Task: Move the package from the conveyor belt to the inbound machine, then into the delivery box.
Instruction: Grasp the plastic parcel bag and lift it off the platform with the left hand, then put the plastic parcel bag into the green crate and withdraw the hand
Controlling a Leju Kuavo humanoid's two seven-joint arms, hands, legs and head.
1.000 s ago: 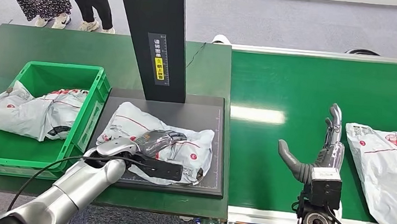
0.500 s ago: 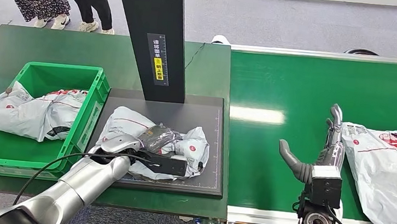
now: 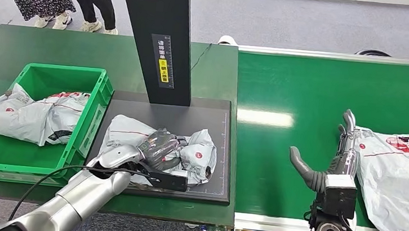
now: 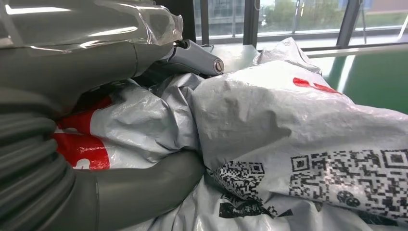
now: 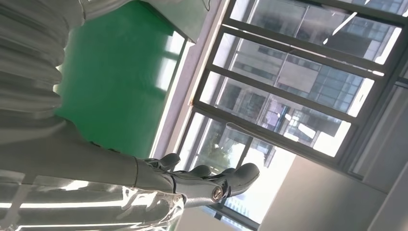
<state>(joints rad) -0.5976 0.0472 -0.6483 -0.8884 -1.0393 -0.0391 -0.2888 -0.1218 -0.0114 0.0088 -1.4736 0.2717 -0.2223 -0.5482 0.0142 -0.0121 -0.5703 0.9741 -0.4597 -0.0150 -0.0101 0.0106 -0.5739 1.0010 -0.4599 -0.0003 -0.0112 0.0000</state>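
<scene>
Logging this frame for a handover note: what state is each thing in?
Left hand: gripping the crumpled package on the inbound machine.
Right hand: open, over the conveyor belt.
Belt package: lying flat, beside the right hand.
Green delivery box: holds a package.

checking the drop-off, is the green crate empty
No, the green crate already holds a crumpled grey package.
</scene>
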